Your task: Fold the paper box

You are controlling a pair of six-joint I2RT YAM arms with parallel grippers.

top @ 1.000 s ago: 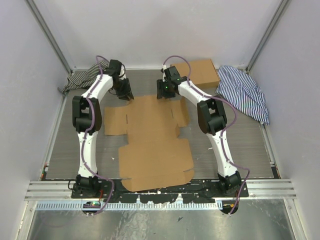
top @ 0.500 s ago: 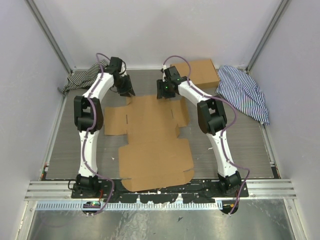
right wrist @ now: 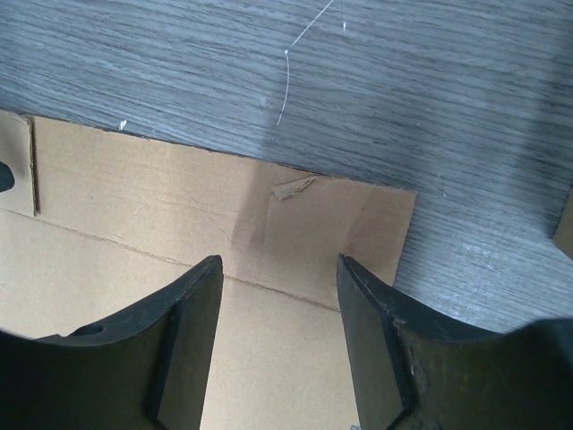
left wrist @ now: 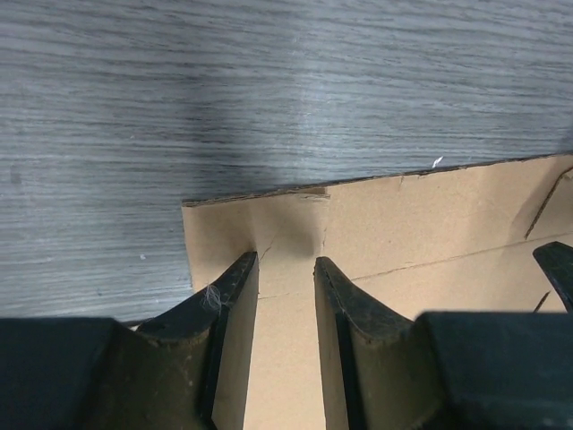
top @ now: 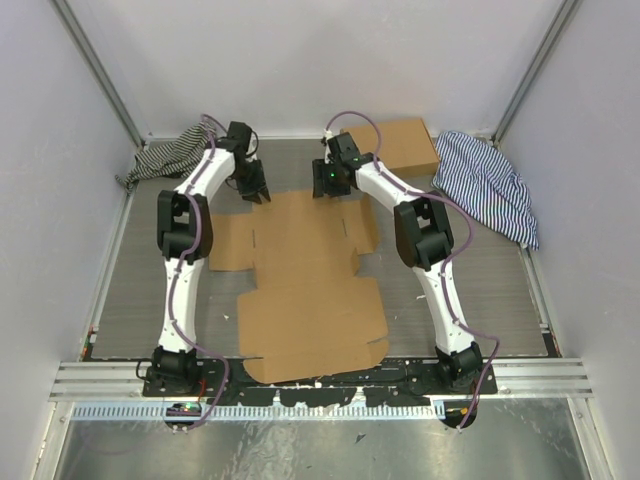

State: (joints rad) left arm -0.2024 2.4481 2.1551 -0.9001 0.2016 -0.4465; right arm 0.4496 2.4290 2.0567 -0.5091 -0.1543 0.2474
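Left gripper [left wrist: 285, 262] narrowly parted, right gripper [right wrist: 277, 262] spread wider. Each is poised over a far corner of the paper box [top: 300, 280], gripping nothing. Box lies flat and unfolded on the table [top: 490, 280] between the arms. Risks, as I judge: flap sits flush, so fingers may skid off or crush the creased corners; an uneven lift would twist or drag the sheet.

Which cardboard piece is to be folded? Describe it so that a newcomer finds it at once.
On the grey table, the paper box lies flat in the middle, its far corners under the left gripper and the right gripper. Unlike the closed cardboard box beside the blue striped cloth, it is an open sheet with flaps and slits.
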